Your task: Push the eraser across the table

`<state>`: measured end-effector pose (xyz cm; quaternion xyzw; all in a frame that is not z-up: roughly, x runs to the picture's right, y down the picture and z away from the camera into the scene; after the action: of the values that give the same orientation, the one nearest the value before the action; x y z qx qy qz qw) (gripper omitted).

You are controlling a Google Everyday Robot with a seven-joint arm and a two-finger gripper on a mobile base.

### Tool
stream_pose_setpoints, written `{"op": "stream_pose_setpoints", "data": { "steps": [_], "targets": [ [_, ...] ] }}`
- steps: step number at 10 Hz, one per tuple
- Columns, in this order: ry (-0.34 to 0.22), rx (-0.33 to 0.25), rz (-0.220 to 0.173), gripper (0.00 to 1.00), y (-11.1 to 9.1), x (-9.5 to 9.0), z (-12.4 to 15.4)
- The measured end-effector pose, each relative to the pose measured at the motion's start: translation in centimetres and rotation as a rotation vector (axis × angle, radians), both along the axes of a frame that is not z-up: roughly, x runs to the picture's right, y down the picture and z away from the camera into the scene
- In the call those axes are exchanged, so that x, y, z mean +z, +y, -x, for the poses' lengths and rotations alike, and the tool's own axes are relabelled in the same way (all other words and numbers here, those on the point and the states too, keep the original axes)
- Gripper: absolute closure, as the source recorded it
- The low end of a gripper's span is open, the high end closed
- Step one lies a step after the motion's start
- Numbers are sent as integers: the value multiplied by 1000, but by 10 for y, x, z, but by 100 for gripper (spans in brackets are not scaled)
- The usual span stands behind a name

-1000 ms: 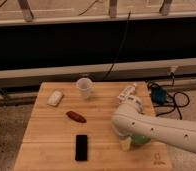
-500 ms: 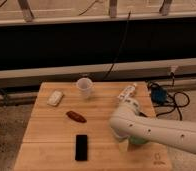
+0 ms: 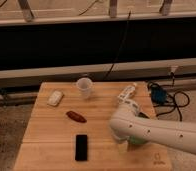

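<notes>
The table [image 3: 46, 135] was of light wooden planks with plain seams, before a dark wall. At its left lay a small white block [image 3: 55, 97], then a dark red oblong [image 3: 76, 116]. The eraser [image 3: 81, 147], flat, black and round-cornered, lay near the front edge, its long axis pointing front to back. Right of it, not touching, my gripper [image 3: 122, 146] hung low under my smooth white arm [image 3: 156, 132]; whether it was apart or together I could not tell.

Dark wall panel [image 3: 66, 45], pale rails [image 3: 51, 71], speckled floor [image 3: 8, 116], possibly carpet.
</notes>
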<state>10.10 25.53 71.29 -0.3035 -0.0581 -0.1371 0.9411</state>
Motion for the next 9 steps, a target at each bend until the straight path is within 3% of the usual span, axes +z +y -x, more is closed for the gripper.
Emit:
{"op": "stream_pose_setpoints", "data": {
  "steps": [2,9],
  "targets": [
    [-1,5,6,27,4,2,-1],
    [-9,16,36,93,20,10,-17]
  ]
}}
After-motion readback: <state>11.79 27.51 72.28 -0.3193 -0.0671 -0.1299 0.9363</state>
